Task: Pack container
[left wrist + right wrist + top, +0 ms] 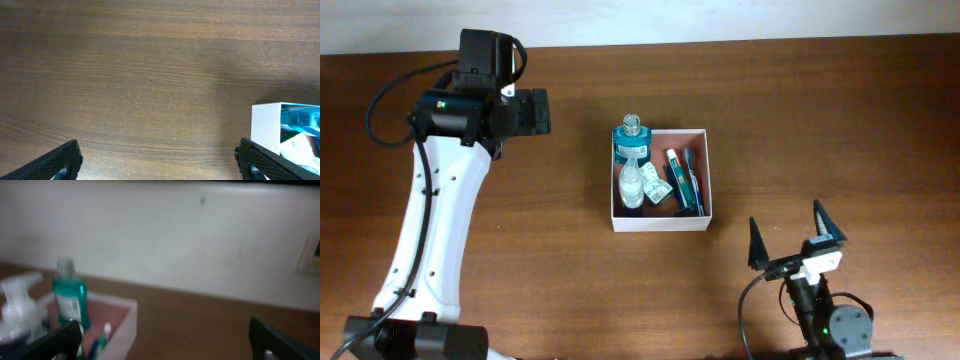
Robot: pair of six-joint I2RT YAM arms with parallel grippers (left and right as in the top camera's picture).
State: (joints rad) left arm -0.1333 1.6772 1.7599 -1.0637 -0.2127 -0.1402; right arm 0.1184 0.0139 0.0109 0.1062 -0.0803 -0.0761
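Worktop: brown wood-grain surface, lengthwise grain, meeting a pale strip at the far edge. Wall: white, plain, behind the worktop. Wall plate: pale, blurred, at the right edge.

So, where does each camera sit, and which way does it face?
Overhead: above the table, facing straight down; container, left gripper and right gripper show.
Left wrist: close over the table, facing down; its open gripper at the bottom corners.
Right wrist: low, facing across toward a pale wall; its open gripper at the bottom corners.
Shared: all three see the container.
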